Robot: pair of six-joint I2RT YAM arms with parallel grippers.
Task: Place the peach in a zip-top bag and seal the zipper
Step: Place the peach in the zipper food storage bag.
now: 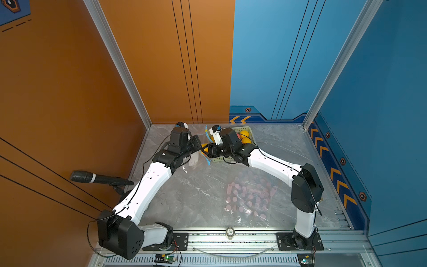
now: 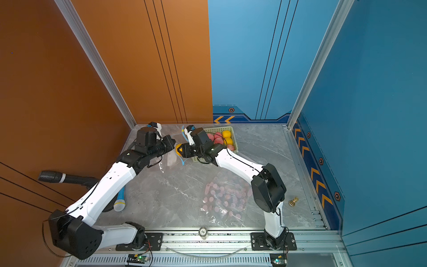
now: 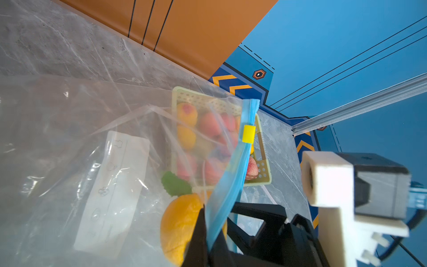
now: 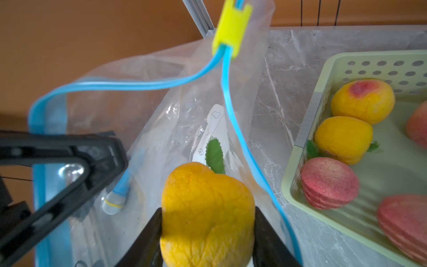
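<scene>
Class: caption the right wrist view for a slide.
Right pincer holds a yellow peach at the open bag; left pincer pinches its rim.

Upper centre in both top views, the bag mouth (image 4: 184,104) gapes open between blue zipper strips (image 4: 233,111), crowded by the left gripper (image 4: 115,161) clamped on one strip and the basket (image 4: 307,120) just beside.

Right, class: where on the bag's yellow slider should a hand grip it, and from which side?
Likely best: pinch the yellow slider across its two broad flat faces, coming from the outer edge of the bag; it straddles the blue zipper track there, and the film hangs on the other side.
</scene>
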